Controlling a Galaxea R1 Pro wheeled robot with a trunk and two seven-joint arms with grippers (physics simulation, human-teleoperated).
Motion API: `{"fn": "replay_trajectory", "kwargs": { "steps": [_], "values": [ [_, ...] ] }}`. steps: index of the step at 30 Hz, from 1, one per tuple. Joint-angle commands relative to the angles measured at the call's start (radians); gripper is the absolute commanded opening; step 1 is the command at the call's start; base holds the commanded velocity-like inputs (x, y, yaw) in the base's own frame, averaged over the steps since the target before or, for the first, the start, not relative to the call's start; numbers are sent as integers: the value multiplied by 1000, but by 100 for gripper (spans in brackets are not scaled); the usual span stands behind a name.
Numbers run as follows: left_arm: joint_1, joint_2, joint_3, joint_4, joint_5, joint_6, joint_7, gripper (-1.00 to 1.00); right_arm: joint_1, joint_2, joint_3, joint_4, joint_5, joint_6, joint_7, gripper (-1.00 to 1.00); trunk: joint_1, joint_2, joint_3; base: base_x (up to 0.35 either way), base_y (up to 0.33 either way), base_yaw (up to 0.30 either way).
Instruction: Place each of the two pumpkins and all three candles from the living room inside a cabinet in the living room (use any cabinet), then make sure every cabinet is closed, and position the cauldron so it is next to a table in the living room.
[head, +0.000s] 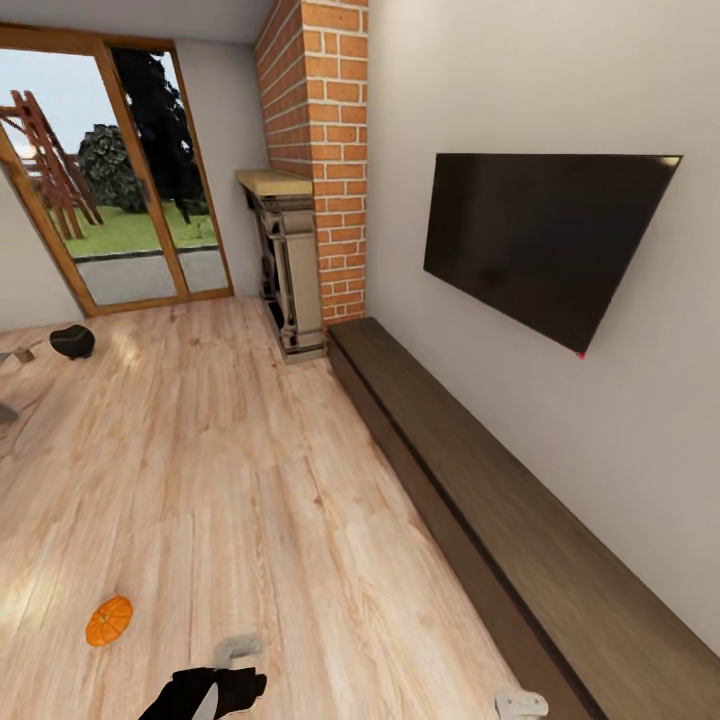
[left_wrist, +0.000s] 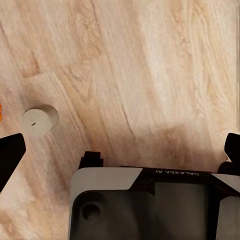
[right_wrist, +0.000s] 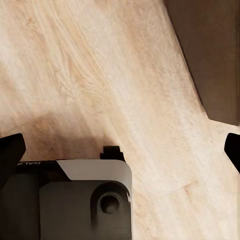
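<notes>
One orange pumpkin (head: 108, 620) lies on the wooden floor at the near left. A pale candle (left_wrist: 40, 120) stands upright on the floor, with a sliver of the pumpkin (left_wrist: 1, 112) beside it. My left gripper (left_wrist: 122, 150) hangs open above bare floor, the candle off to one side of it. The right gripper (right_wrist: 120, 150) is open too, over the floor near the cabinet (right_wrist: 215, 50). That long dark brown cabinet (head: 480, 500) runs along the right wall with its fronts shut. The black cauldron (head: 72, 341) sits on the floor at the far left. Grey pieces (head: 12, 354) next to it may be the table; I cannot tell.
A brick chimney with a fireplace (head: 290, 270) stands at the cabinet's far end. A black TV (head: 545, 235) hangs on the wall above the cabinet. A glass door (head: 110, 180) opens to a garden at the back left. Wide wooden floor (head: 250, 460) lies between.
</notes>
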Motion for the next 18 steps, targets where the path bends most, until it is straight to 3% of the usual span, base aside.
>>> {"fn": "replay_trajectory", "kwargs": {
  "steps": [1,7,18],
  "values": [
    [0,0,1,-2,9,6,1,100,0,0,1,-2,0,6,-4,100,1,-2,-2,290,-193,3],
    [-1,0,0,-2,9,1,1,100,0,0,1,-2,0,6,-4,100,1,-2,-2,226,-196,1],
    [0,0,-3,-2,9,-32,1,100,0,0,2,-2,1,6,-4,100,1,-2,-2,26,-27,11]
  ]
}}
